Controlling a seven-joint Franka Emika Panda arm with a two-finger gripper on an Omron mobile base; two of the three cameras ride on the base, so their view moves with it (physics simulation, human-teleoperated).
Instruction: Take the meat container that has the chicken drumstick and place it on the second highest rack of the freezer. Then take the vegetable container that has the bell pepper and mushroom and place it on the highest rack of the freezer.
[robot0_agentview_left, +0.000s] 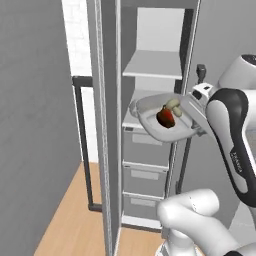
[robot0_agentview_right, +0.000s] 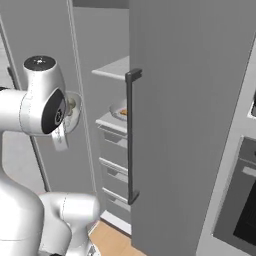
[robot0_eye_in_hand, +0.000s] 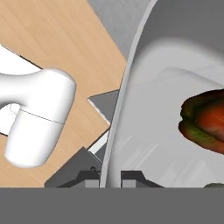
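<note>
A white robot arm carries the vegetable container (robot0_agentview_left: 167, 120) toward the open freezer (robot0_agentview_left: 150, 150), its end effector (robot0_eye_in_hand: 111, 177) pinching the tray's thin rim between nearly closed fingertips, as the hand view shows. The tray hangs in the air just in front of the shelves, level with the second shelf and visibly tilted, its near edge lower than its far edge. Inside it the bell pepper (robot0_agentview_left: 165, 117) sits beside the mushroom (robot0_agentview_left: 173, 104), both loose on the sloping floor of the tray. The highest rack (robot0_agentview_left: 154, 65) waits bare above it, while on the shelf below, in the right base view, the meat container (robot0_agentview_right: 120, 112) with the chicken drumstick (robot0_agentview_right: 123, 112) already rests. The risks look plain enough: a one-sided grip on a rim could let the tray pivot or slip, and further tilt could roll the pepper and mushroom out onto the wooden floor (robot0_agentview_left: 75, 220). The tray must also rise before going in; kept at this height it would probably strike the top shelf's front edge or land on the wrong rack, nudging the meat container. The open door (robot0_agentview_right: 190, 125) narrows the approach from the right.
</note>
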